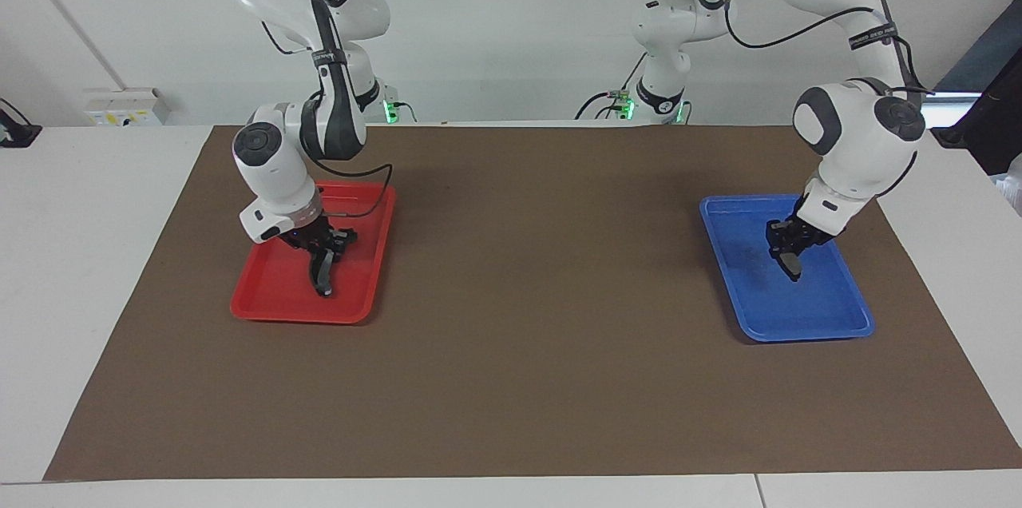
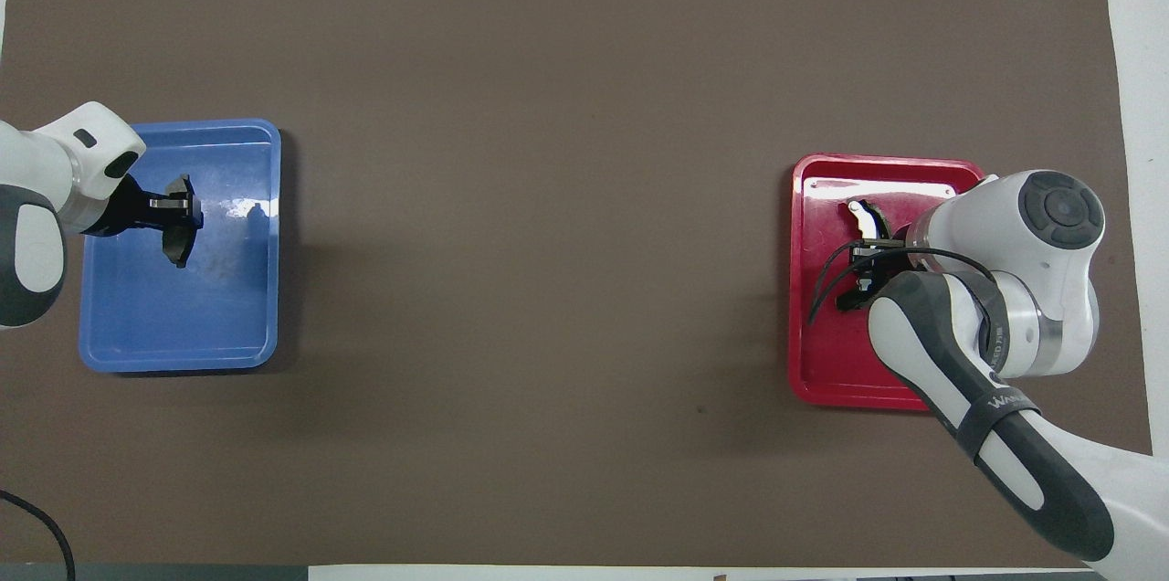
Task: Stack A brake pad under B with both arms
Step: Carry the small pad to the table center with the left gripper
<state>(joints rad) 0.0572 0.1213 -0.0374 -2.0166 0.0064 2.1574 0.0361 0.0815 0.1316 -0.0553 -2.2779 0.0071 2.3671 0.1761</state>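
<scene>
my left gripper (image 1: pixel 786 249) is clamped on the short, stubby dark grey brake pad (image 1: pixel 790 263), lifted just over the blue plastic tray (image 1: pixel 806 324); my right gripper (image 1: pixel 321 246) is closed on the long black crescent pad with the light grey strip (image 1: pixel 322 275), its low tip about at the red plastic tray (image 1: pixel 263 302). i judge the short pad should go down flat on the brown mat (image 1: pixel 527 292) between the trays first, and i should hold the crescent level until then.

So counting it up: two brake pads, one short stubby pad (image 1: pixel 787 264) and one long crescent pad (image 1: pixel 322 271). Two trays, a blue tray (image 1: pixel 830 316) and a red tray (image 1: pixel 271 296). One brown mat (image 1: pixel 527 380) on the desk (image 1: pixel 88 212).
</scene>
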